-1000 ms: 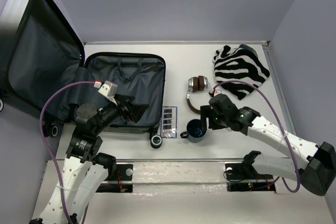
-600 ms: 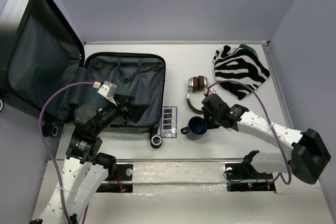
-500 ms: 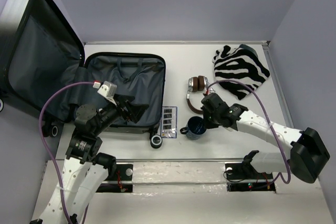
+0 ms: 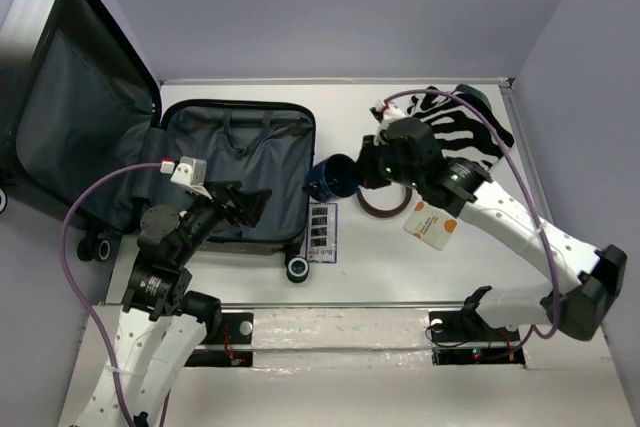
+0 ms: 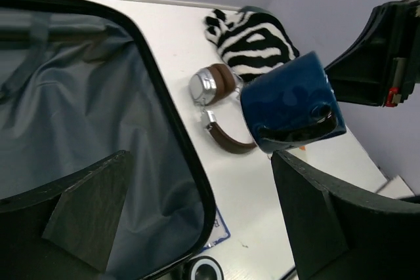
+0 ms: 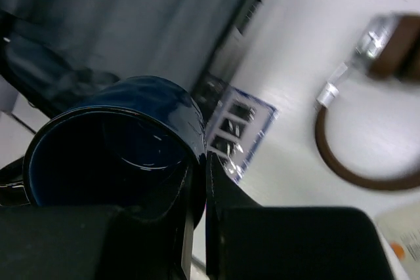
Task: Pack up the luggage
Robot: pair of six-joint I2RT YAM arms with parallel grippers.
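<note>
Up off the bench comes the blue mug: a second ago it stood by the near right corner of the luggage, next to the small flat packet. Now it hangs in the air just outside the luggage's right rim, roughly halfway along it. The right gripper has swung up and across with it, and its jaws are clamped on the mug's wall, one finger inside the rim and one outside, as the right wrist view shows plainly. The mug hangs tilted, not upright.

The luggage itself lies open at the left end of the bench. Its grey-lined base is flat and its lid is propped up behind and to the left. I can see nothing packed in the base.

The left gripper hovers over the near right part of the lining, jaws apart and holding nothing.

The headphones and the zebra-print cloth lie to the right of the luggage, outside it.

To my eye the first item is on its way in. The mug needs only a short carry leftward over the rim, though the left gripper sits close to the likely drop spot.
</note>
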